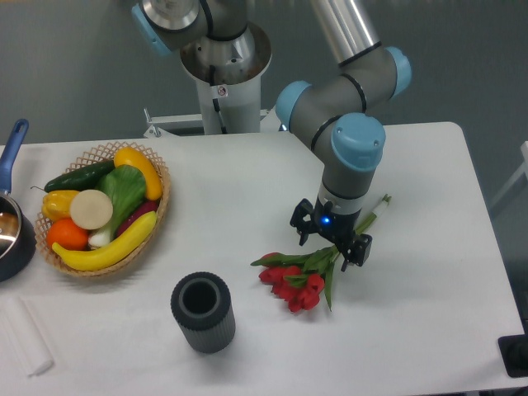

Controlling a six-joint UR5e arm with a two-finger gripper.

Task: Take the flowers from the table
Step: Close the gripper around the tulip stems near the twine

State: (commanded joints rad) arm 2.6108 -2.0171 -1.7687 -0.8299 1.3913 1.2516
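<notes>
The flowers, red tulips with green stems and leaves, lie on the white table right of centre, blooms toward the front and stem ends pointing back right. My gripper hangs low over the stems just behind the leaves. Its two fingers are spread, one on each side of the stems, so it is open. The wrist hides the middle stretch of the stems.
A dark ribbed cylindrical vase stands in front, left of the flowers. A wicker basket of fruit and vegetables sits at the left, with a dark pan at the left edge. A pale flat object lies at the front left corner.
</notes>
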